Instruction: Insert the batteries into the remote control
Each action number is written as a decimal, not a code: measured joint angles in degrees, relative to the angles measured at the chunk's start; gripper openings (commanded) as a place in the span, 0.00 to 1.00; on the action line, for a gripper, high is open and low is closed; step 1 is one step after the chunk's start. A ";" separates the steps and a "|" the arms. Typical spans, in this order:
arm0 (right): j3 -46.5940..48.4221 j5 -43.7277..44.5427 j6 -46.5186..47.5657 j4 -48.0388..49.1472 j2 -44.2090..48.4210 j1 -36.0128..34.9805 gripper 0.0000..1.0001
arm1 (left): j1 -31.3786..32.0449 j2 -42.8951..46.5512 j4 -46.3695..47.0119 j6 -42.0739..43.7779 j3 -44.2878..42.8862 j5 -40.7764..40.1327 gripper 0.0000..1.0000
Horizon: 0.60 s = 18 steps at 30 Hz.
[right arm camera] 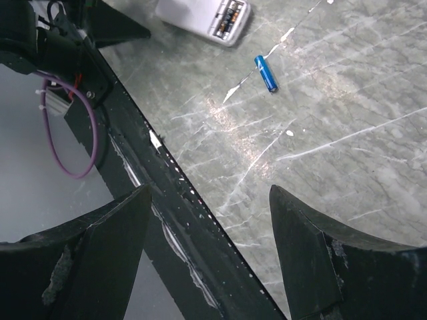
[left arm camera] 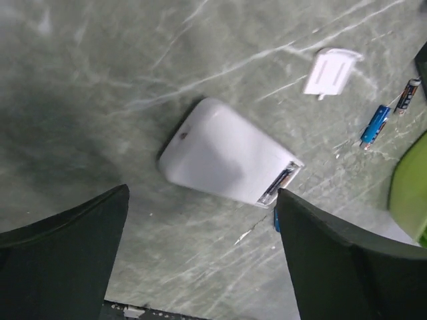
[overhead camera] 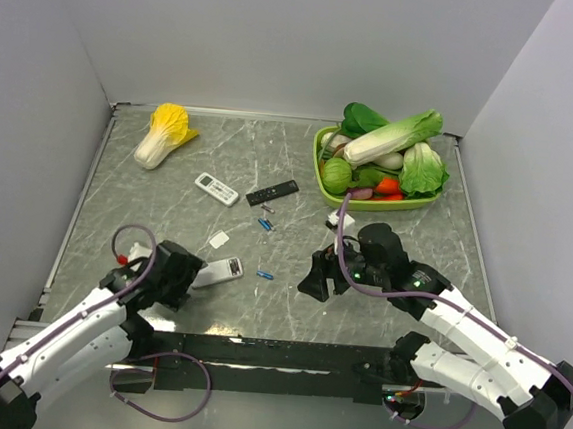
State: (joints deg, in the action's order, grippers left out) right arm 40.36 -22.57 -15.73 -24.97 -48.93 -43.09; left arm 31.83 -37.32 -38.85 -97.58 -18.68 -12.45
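While left pincer point(left arm camera: 201, 192) and right pincer point(right arm camera: 208, 190) gape, one remote control point(left arm camera: 220, 157) lies near — perhaps — three batteries point(right arm camera: 265, 73).

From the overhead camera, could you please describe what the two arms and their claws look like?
The left arm and right arm match: white shell segments joined by black joints, with black bases. A purple cable loops along each. The left claw and right claw are black, each with two broad, wedge-shaped fingers; the right one's show greyish scuffs.
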 measured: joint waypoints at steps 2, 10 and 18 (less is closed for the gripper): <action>0.00 -0.09 0.35 0.00 -0.22 0.00 0.79 | -0.02 -2.49 -0.63 4.17 -2.75 -1.88 0.88; 2.54 -0.33 2.10 -1.42 -4.63 0.00 0.79 | -11.02 -26.71 13.16 36.72 -18.69 1.46 0.80; 3.96 -0.92 2.36 -1.64 -8.15 0.00 0.79 | -16.65 -44.00 20.06 61.81 -25.29 10.21 0.68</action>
State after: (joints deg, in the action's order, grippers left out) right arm 44.31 -23.49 -13.37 -26.61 -57.08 -43.09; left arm 15.18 -81.32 -18.79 -35.77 -43.97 -2.24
